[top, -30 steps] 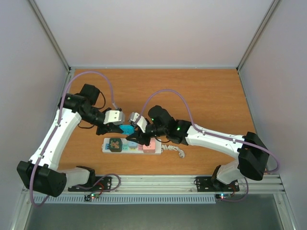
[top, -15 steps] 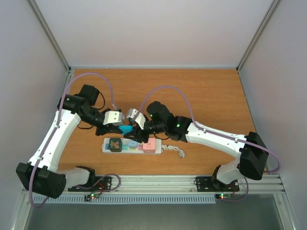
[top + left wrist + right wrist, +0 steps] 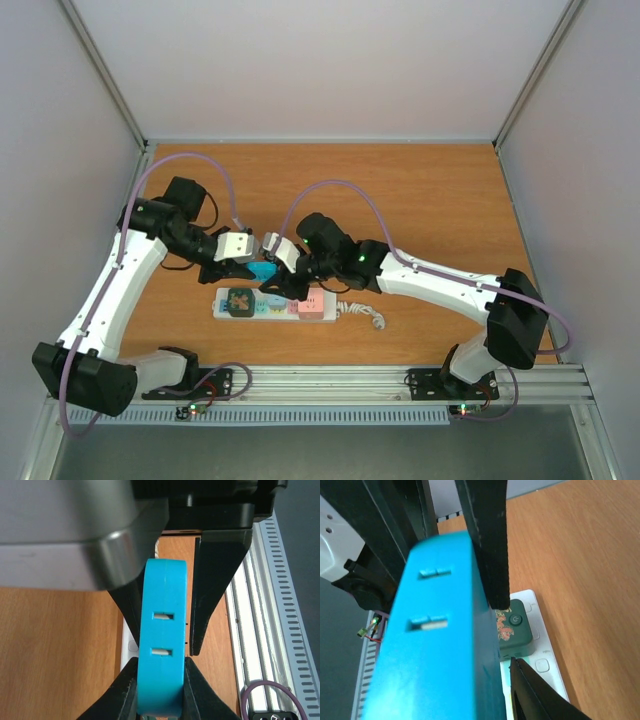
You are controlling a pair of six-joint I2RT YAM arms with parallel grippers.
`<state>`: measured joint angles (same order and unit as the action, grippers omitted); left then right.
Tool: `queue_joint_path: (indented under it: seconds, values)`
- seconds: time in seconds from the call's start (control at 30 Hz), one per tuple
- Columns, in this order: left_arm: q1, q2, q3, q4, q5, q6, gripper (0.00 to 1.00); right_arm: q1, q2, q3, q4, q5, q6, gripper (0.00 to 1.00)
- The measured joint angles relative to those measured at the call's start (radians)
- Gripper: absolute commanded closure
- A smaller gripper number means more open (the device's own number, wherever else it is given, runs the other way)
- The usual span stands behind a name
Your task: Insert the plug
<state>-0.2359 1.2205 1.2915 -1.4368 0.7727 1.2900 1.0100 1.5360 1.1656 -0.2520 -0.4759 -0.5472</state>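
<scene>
The plug (image 3: 162,640) is a flat blue block with two slots on its edge. My left gripper (image 3: 160,680) is shut on it, holding it in the air high above the white power strip (image 3: 270,312). My right gripper (image 3: 283,284) has come in from the opposite side, and its black fingers (image 3: 215,595) straddle the same plug (image 3: 440,645). A thin gap shows between the plug's side and that finger. In the right wrist view only one of my right fingers (image 3: 535,695) shows; the plug hides the other.
On the strip sit a dark green adapter (image 3: 239,301) with a power button at the left end and a pink block (image 3: 312,305) at the right end. The strip's white cord (image 3: 365,315) curls to the right. Aluminium rails (image 3: 330,380) run along the near edge.
The right arm has moved only slightly, keeping its fingers around the blue plug. The left gripper and the plug have stayed in place.
</scene>
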Motion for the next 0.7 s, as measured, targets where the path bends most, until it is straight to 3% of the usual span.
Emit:
queue_joint_path:
  seconds: [0.07,0.17,0.5,0.7]
  values:
    - [0.0,0.0,0.0,0.0,0.0,0.0,0.99,0.0,0.0,0.01,-0.005,0.0,-0.002,0.53]
    - [0.0,0.0,0.0,0.0,-0.002,0.0,0.99,0.0,0.0,0.019,-0.004,-0.001,0.005,0.49]
    - [0.0,-0.003,-0.005,0.0,-0.008,0.002,0.99,0.0,0.0,0.052,-0.032,-0.014,0.008,0.68]
    - [0.0,-0.006,-0.005,0.0,-0.019,0.001,0.99,0.0,0.006,0.058,-0.054,-0.007,0.005,0.68]
